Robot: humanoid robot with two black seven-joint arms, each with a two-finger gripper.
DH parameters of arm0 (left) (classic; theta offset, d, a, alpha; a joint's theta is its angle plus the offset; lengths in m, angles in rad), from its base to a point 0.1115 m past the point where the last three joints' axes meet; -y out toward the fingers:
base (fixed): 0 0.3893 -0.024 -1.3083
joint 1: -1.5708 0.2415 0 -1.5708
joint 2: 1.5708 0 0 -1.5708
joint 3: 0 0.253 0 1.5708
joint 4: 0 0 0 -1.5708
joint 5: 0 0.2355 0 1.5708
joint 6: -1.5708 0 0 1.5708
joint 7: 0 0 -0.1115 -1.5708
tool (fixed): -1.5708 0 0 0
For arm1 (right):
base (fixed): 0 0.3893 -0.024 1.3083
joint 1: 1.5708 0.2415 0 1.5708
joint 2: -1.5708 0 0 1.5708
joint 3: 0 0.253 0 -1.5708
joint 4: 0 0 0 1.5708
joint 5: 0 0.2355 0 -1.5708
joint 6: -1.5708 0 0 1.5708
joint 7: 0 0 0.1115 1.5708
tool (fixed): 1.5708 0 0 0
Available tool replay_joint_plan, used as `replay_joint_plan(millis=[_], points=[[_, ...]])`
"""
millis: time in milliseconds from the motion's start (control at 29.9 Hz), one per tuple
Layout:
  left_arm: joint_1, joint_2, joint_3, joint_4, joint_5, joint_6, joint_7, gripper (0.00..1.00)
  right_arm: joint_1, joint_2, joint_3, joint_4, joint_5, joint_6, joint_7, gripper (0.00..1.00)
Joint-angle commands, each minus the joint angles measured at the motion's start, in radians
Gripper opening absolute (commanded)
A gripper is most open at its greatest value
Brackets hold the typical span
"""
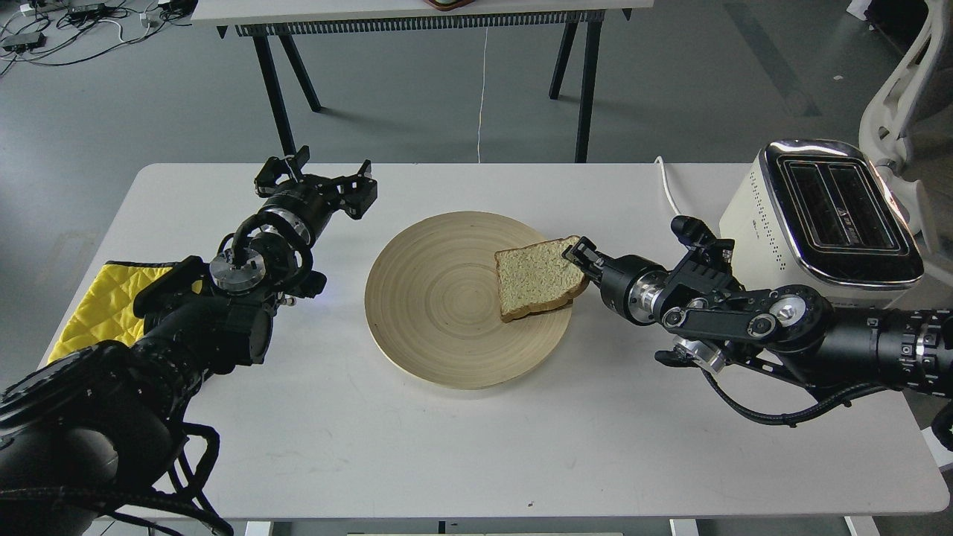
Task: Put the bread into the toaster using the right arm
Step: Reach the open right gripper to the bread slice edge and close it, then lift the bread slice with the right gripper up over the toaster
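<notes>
The bread (534, 279) is a pale tan slice with a brown crust, on the right part of a round wooden plate (424, 350). My right gripper (575, 255) comes in from the right and is shut on the slice's upper right corner. That side of the slice is raised a little off the plate. The cream toaster (759, 216) with a chrome two-slot top stands at the table's far right, just behind my right arm. My left gripper (327, 175) is open and empty over the table, left of the plate.
A yellow quilted cloth (100, 301) lies at the table's left edge under my left arm. A white cable (668, 192) runs from the toaster off the back edge. A white chair (904, 82) stands behind the toaster. A black-legged table (417, 15) stands farther back.
</notes>
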Motion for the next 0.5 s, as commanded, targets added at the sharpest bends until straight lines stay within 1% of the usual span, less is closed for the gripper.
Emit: replay_joint_plan(millis=[0,100,268,335,468], points=[[0.0,0.0,0.0,0.0,0.0,0.0,0.0,1.0,0.001,-0.005,0.044,0.009,0.0,0.0,0.001,0.15],[0.0,0.0,0.0,0.0,0.0,0.0,0.0,1.0,0.007,-0.022,0.102,0.026,0.0,0.0,0.005,0.14],[0.0,0.0,0.0,0.0,0.0,0.0,0.0,1.0,0.056,-0.056,0.168,0.057,0.0,-0.011,0.007,0.07],[0.0,0.0,0.0,0.0,0.002,0.0,0.0,1.0,0.082,-0.097,0.199,0.087,0.0,-0.015,0.007,0.06],[0.0,0.0,0.0,0.0,0.0,0.0,0.0,1.0,0.136,-0.226,0.257,0.194,0.0,-0.017,0.007,0.05]])
